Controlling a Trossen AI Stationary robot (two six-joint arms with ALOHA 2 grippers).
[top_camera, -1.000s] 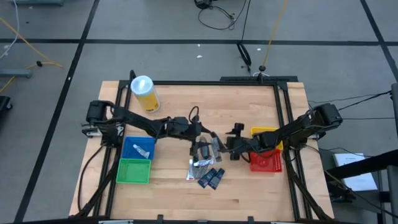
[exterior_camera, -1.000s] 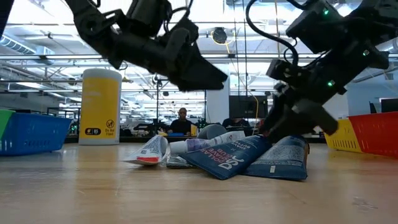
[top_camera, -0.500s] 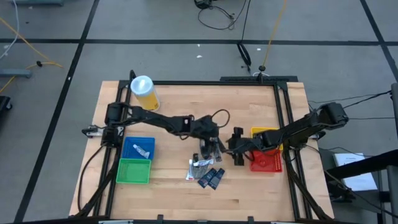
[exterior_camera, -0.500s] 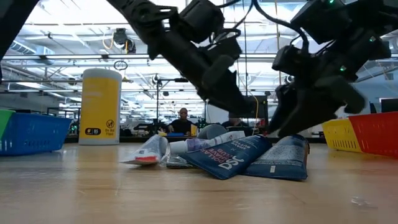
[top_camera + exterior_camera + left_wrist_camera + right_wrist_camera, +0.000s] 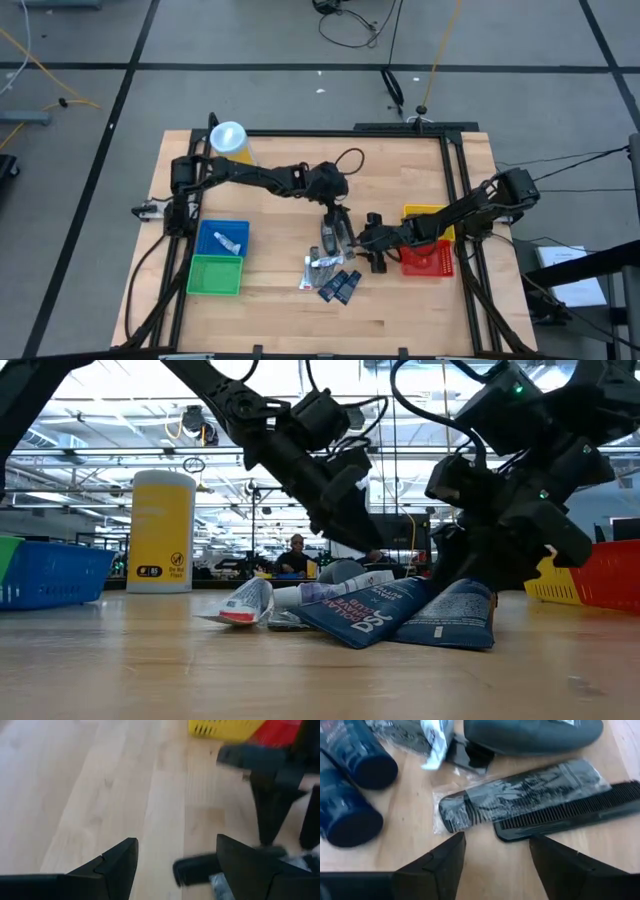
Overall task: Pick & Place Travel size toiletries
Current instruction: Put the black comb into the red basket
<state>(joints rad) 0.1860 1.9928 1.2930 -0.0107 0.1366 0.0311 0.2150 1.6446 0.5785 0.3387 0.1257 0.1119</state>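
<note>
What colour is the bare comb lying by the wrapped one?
Black. The comb shows best in the right wrist view, beside the wrapped comb.

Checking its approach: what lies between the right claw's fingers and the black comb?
Only bare wood; the right wrist view shows the right claw open just short of the comb.

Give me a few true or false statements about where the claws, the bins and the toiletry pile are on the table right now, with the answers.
1. The blue bin holds one small tube. True.
2. The green bin is full of packets. False: it looks empty.
3. The right claw is open above two black combs. True.
4. The left claw is clamped on a tube. False: it is open and holds nothing.
5. The yellow canister lies tipped inside the red bin. False: it stands upright at the table's far left corner.
</note>
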